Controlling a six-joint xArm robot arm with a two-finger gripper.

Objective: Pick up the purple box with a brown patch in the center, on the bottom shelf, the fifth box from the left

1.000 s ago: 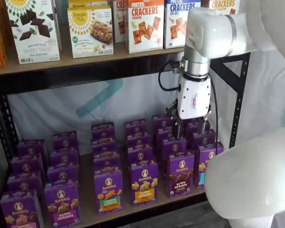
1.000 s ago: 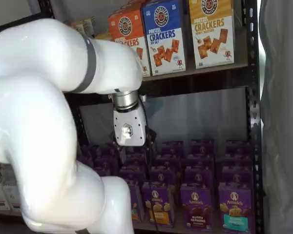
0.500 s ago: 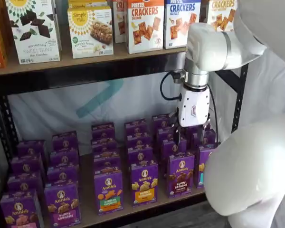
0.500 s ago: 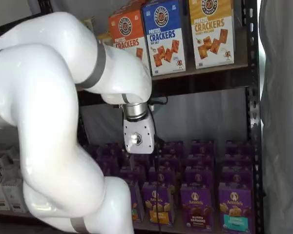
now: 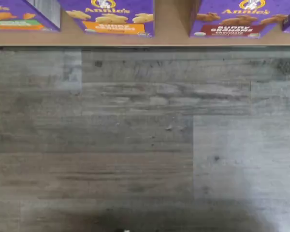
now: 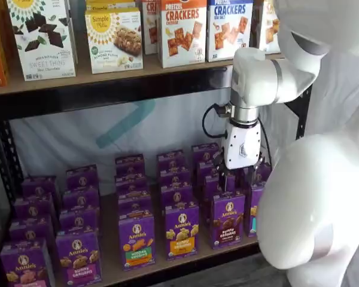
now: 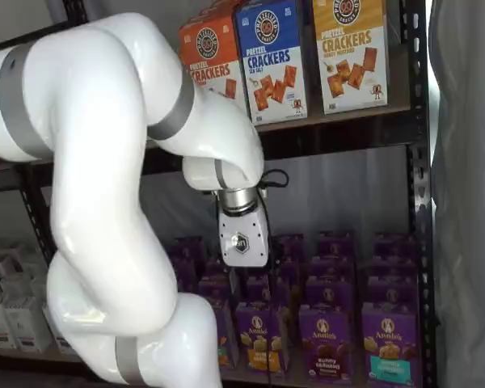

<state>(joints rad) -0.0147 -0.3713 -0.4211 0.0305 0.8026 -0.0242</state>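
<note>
Arm (image 6: 311,197) fills the right foreground in a shelf view. Bottom shelf (image 6: 194,254) carries rows of purple cartons. Gripper (image 6: 237,179) hangs above the rear cartons, jaws spread wide, nothing held. Purple box (image 6: 228,219) sits front row, just below and in front of it, untouched.

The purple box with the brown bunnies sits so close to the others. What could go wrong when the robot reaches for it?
1. The purple box stands in a tight row, with more purple cartons right behind it. The gripper, hanging just above that row, could bump or tip a neighbour.
2. The boxes look alike. The yellow-band box beside it might get picked by mistake.
3. The purple box stands at the front edge of the bottom shelf. A nudge could push it off.
</note>
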